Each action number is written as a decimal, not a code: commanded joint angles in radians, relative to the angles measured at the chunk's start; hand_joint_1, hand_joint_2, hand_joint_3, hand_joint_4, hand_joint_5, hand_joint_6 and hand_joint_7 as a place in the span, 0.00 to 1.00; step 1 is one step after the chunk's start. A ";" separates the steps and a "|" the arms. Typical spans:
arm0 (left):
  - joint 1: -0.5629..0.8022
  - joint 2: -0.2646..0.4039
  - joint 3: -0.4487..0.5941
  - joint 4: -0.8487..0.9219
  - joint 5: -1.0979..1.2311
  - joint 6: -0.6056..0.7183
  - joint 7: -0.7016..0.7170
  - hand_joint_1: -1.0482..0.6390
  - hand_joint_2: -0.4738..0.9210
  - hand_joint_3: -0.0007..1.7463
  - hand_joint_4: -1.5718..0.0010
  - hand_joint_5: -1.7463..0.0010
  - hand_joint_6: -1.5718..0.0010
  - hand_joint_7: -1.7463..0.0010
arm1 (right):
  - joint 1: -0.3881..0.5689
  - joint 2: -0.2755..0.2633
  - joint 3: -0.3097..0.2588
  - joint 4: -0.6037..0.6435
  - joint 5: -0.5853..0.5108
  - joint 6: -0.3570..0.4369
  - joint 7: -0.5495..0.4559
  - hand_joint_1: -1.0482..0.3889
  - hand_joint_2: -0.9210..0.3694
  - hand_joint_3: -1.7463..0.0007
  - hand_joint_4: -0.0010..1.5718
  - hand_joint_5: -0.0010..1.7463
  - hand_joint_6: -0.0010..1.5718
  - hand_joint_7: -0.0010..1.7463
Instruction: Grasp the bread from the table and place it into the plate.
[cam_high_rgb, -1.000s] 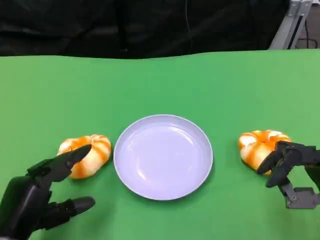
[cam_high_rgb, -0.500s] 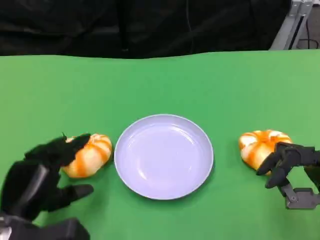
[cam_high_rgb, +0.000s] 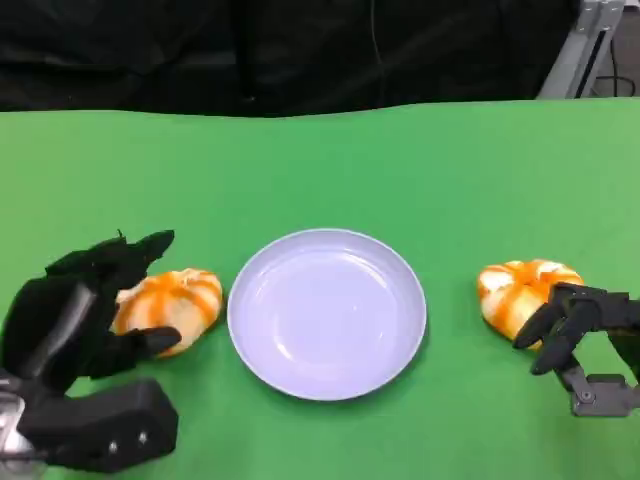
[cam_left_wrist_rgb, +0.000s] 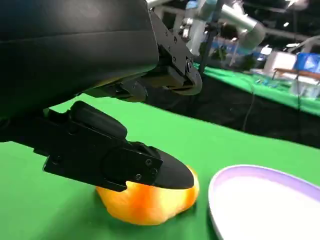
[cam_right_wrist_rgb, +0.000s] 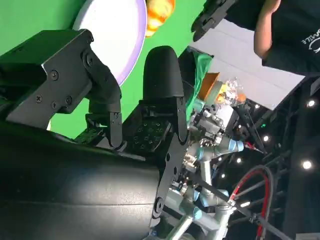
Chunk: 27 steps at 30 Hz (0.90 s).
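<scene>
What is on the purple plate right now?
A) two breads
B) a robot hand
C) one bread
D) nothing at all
D: the plate is bare; one bread lies on the green table beside the left hand, the other bread by the right hand.

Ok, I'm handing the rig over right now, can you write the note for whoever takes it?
Left hand: fingers spread above the left bread, one finger over its top in the left wrist view; grip not closed, bread on the table.
Right hand: fingers curled by the right bread, holding nothing; whether it touches cannot be told.
Plate: between the two breads, nothing in it.
Under way: left hand is being placed at its bread.
Left: close the grip, lift, set the bread in the plate; the right bread has not been picked up.
</scene>
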<state>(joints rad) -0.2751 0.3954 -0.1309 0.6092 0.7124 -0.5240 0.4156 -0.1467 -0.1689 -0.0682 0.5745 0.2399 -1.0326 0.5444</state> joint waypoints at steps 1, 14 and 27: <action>-0.046 0.024 -0.026 0.058 -0.025 0.006 -0.012 0.20 1.00 0.11 0.74 1.00 0.74 1.00 | -0.002 -0.009 -0.005 -0.002 0.015 -0.002 -0.002 0.90 0.34 0.33 0.66 0.70 0.66 0.60; -0.072 0.032 -0.071 0.105 -0.051 0.005 0.000 0.21 1.00 0.11 0.74 1.00 0.75 1.00 | 0.005 -0.006 -0.006 -0.019 0.015 0.018 -0.008 0.90 0.33 0.33 0.65 0.71 0.66 0.60; -0.087 0.005 -0.136 0.199 -0.065 -0.020 0.004 0.20 1.00 0.10 0.73 1.00 0.74 1.00 | 0.010 -0.013 -0.007 -0.028 0.004 0.009 -0.015 0.91 0.33 0.33 0.64 0.71 0.65 0.60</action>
<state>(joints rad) -0.3493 0.3892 -0.2613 0.7932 0.6584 -0.5333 0.4161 -0.1440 -0.1684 -0.0680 0.5538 0.2354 -1.0211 0.5348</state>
